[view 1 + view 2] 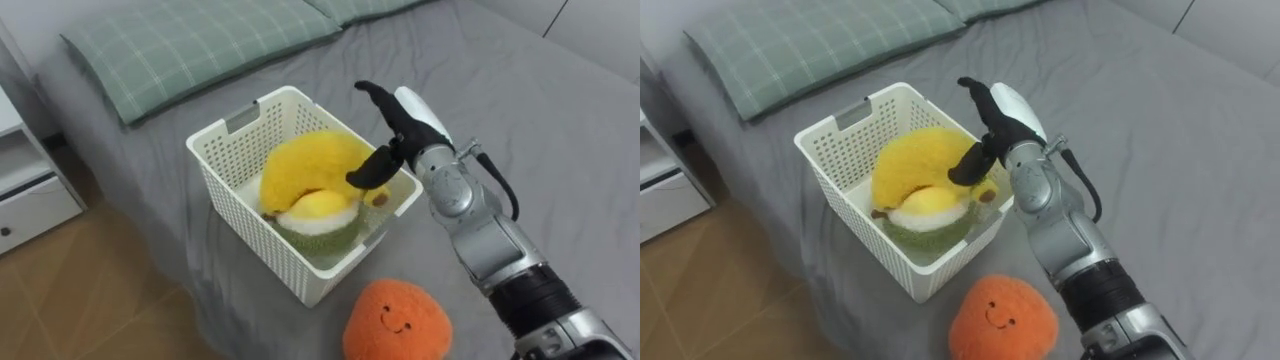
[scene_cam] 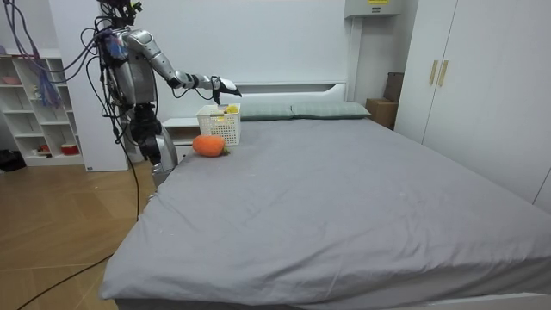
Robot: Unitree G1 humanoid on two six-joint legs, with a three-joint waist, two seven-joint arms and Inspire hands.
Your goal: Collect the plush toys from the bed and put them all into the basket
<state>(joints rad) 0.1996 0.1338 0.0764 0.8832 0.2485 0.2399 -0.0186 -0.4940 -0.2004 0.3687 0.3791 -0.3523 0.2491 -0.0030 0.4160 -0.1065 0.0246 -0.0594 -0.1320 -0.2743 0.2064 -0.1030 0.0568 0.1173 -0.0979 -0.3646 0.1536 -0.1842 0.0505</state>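
The right hand hangs over the right corner of the white basket. Its fingers are straight and spread and they hold nothing. The dark thumb points down, close to the yellow banana plush, and I cannot say if it touches it. The banana plush lies inside the basket, on top of a round green plush with a pale yellow middle. The basket stands on the grey bed, near its edge and below the checked pillow. The orange plush, longish and with a small smiling face, lies on the bed just beside the near corner of the basket, outside it; it seems to be the toy left to collect. I judge it light and soft: it will give under the fingers, will hardly slip, and cannot break. As it is a longish plush, the best hold is probably a wide grip from above around its sides, pressing in a little. In the room view the robot stands at the bed's side by the white nightstand.
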